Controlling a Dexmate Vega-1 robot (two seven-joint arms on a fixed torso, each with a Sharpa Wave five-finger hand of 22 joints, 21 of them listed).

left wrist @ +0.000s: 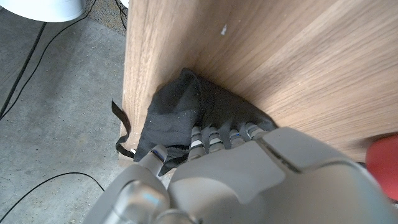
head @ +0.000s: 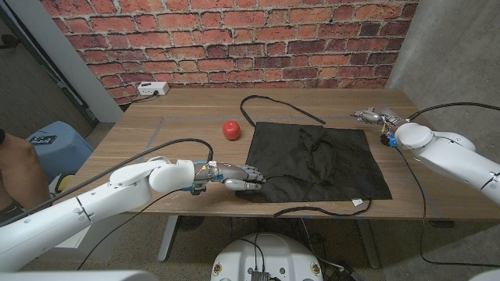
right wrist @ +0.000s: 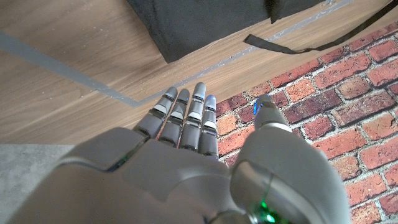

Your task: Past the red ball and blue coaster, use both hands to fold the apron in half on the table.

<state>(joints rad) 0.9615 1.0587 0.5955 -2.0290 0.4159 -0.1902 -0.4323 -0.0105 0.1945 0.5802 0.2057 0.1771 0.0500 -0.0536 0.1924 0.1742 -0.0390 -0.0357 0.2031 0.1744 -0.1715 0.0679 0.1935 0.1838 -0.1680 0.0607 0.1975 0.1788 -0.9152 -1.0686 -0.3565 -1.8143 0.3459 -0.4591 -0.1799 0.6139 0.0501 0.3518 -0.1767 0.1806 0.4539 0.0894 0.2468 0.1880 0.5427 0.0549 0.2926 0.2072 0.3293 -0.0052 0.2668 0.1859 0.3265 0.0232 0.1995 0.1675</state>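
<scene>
A black apron (head: 328, 164) lies spread on the wooden table (head: 156, 140), one strap (head: 277, 104) looping off its far side and another (head: 320, 211) trailing along the near edge. The red ball (head: 230, 129) sits just left of the apron's far-left corner. My left hand (head: 234, 176) is at the near-left corner. In the left wrist view its fingers (left wrist: 214, 134) lie open and straight at the edge of the bunched cloth (left wrist: 177, 102), beside the ball (left wrist: 384, 158). My right hand (head: 373, 117) hovers with fingers straight past the far-right corner (right wrist: 205, 22), apart from the cloth.
A white power strip (head: 152, 88) lies at the table's back left by the brick wall. A blue stool (head: 55, 140) and a person's arm (head: 16, 176) are off the left side. A grey tape line (right wrist: 62, 65) crosses the tabletop near my right hand (right wrist: 186, 168).
</scene>
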